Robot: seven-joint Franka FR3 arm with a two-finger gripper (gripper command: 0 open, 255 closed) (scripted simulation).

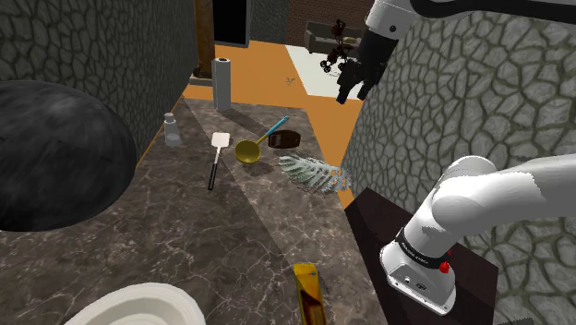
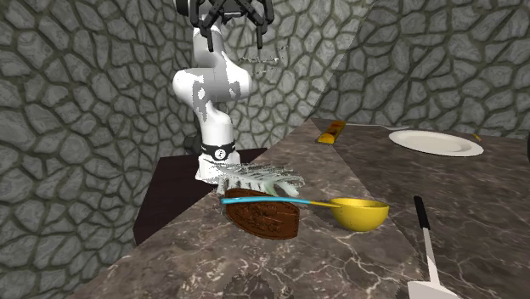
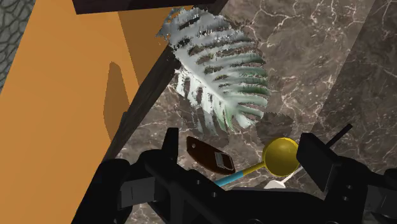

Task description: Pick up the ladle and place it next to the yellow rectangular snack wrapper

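Fingers (image 3: 170, 145) spread wide, nothing between them. The gripper (image 1: 353, 92) hangs high, over the bench (image 1: 231, 240). The ladle (image 1: 249, 150) lies on the bench, blue handle beside a brown packet (image 1: 284, 138), well apart from the yellow wrapper (image 1: 309, 291).

We are finding no words or numbers we can read. We are seeing a round emblem (image 2: 220, 153) low on the arm (image 2: 212, 119), faint lettering on the brown packet (image 2: 263, 218) and dark print on the yellow snack wrapper (image 1: 308, 291), all illegible.
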